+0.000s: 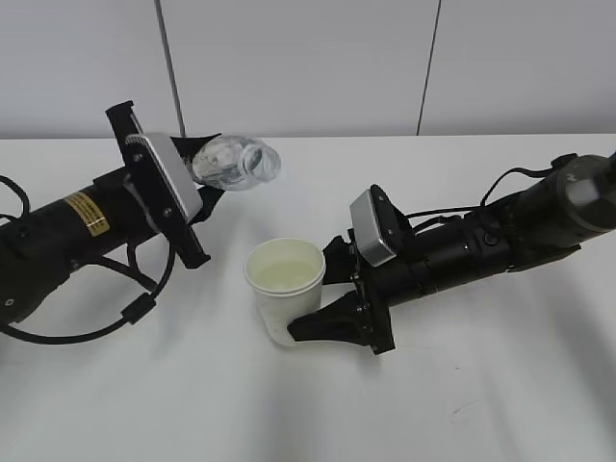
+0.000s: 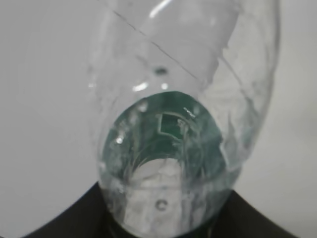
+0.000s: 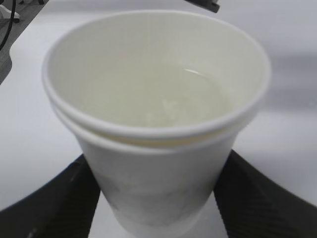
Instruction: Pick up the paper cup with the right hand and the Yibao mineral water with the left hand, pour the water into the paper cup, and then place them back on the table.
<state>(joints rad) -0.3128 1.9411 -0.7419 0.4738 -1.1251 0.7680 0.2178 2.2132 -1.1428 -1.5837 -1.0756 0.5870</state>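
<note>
This looks like a lab or test room. A wide plain white table fills the lower frame, and bare pale wall panels with dark seams cross the top. Two black robot arms reach in over it.

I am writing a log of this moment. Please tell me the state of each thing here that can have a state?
paper cup: upright, gripped, holds water.
Yibao mineral water: tipped about level, uncapped mouth toward the right, held off the table; looks nearly empty.
left hand: jaws shut on the bottle.
right hand: jaws shut on the cup's sides.
table: whether the cup rests on it cannot be told.
</note>
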